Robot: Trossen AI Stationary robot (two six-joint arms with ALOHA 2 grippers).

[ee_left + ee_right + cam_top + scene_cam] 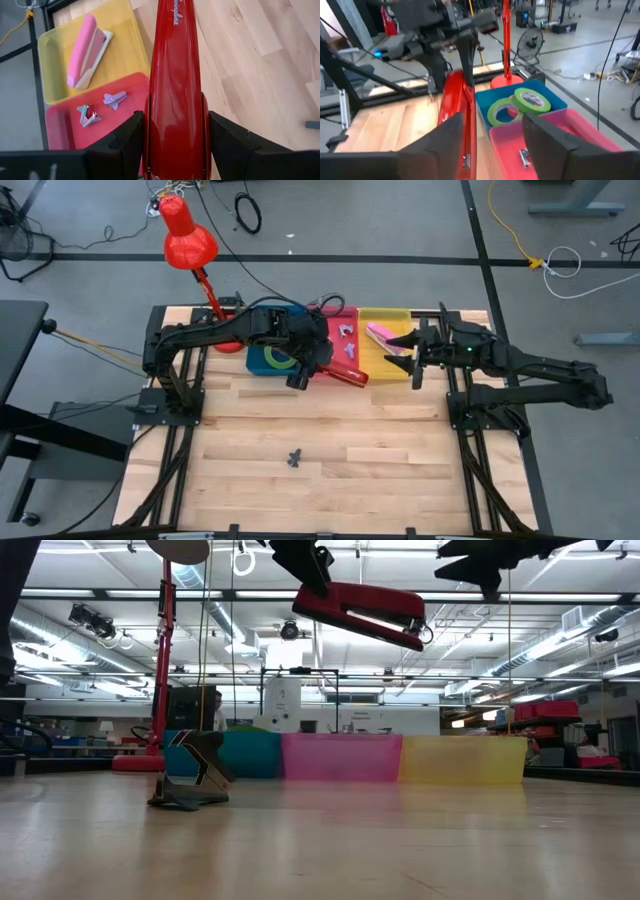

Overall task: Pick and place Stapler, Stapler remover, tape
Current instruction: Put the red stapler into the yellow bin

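Stapler (337, 370), red and long, hangs above the desk (320, 440) pinched across its rear end in our left pincer (303, 373), its long axis reaching toward the yellow tray (395, 372) where a pink stapler (381, 335) already lies. We judge the yellow tray just beyond its free tip, past the pink tray (340, 320). Our right pincer (413, 350) hovers spread over that yellow tray, holding nothing.

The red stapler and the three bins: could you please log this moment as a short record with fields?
red stapler: held in the air by the left gripper, over the pink bin's front edge
right gripper: jaws open, empty, over the yellow bin
yellow bin: pink stapler
pink bin: two staple removers
blue bin: two green tape rolls
bare table: small dark object
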